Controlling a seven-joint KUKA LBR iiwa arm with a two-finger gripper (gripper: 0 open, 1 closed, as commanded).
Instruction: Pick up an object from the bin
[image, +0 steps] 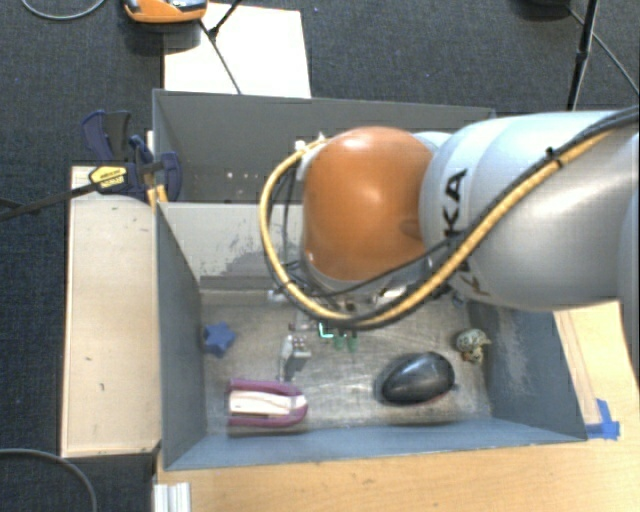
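My gripper (295, 356) reaches down from under the arm's wrist into the middle of the bin, just above the floor. Nearest to it, at the front left, lies a purple and white stapler-like thing (265, 405), apart from the gripper. A black oval object (415, 379), shaped like a computer mouse, rests to the gripper's right on the bin floor. A small blue piece (216, 338) sits to its left near the left wall. Nothing shows held by the gripper.
A small yellowish, knobbly thing (470, 345) lies at the right wall behind the black oval. The arm with its orange cover and cables hides the back middle of the bin. Bare floor shows between the stapler-like thing and the black oval.
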